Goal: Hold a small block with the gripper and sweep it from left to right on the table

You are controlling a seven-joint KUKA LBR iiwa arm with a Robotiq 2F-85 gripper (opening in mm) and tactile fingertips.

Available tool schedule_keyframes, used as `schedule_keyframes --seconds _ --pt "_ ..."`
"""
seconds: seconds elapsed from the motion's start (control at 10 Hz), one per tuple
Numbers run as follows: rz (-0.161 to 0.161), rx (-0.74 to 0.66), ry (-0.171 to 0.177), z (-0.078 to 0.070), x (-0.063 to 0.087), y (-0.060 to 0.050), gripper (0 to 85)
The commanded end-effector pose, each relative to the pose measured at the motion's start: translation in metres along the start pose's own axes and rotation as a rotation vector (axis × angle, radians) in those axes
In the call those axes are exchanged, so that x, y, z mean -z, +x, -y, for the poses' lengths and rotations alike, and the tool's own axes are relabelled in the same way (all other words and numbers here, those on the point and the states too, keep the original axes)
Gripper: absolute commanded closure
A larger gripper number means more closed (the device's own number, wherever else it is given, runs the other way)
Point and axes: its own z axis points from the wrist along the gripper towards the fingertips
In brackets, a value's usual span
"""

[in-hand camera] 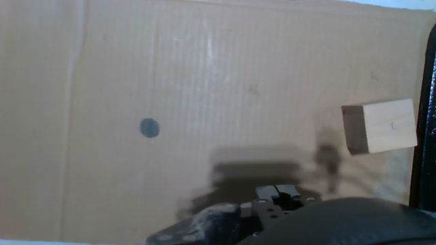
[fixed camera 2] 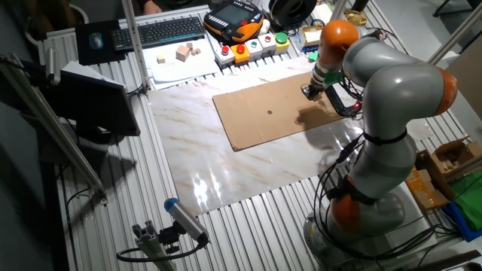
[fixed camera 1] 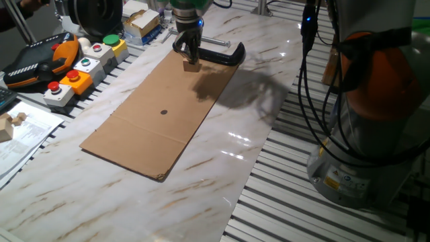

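The small block (fixed camera 1: 192, 65) is a light-tan wooden cube at the far right edge of the brown cardboard sheet (fixed camera 1: 154, 128), which lies on the white marble table (fixed camera 1: 201, 195). My black gripper (fixed camera 1: 191, 58) points straight down with its fingertips closed and empty, and the block rests on the cardboard. The other fixed view shows the gripper (fixed camera 2: 310, 92) at the same cardboard edge. In the hand view the block (in-hand camera: 379, 126) is at the far right, next to a black strip at the frame's edge.
A black clamp (fixed camera 1: 225, 54) lies just right of the block. Button boxes (fixed camera 1: 74, 74) and an orange teach pendant (fixed camera 1: 40, 57) line the far left. Paper with pale wooden pieces (fixed camera 2: 181, 53) sits by a keyboard (fixed camera 2: 158, 31). The cardboard has a dark dot (in-hand camera: 149, 127).
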Motion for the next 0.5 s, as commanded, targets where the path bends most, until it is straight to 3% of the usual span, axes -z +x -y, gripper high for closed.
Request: schedule_keyframes --seconds 0.0,0.2,0.4 --pt "-0.003 0.007 -0.007 -0.0002 -0.0011 -0.0004 84.3" --pt "0.001 0.023 -0.025 -0.0006 -0.0035 -0.0014 84.3" --pt "-0.014 0.034 -0.039 -0.0005 -0.0024 -0.0003 84.3"
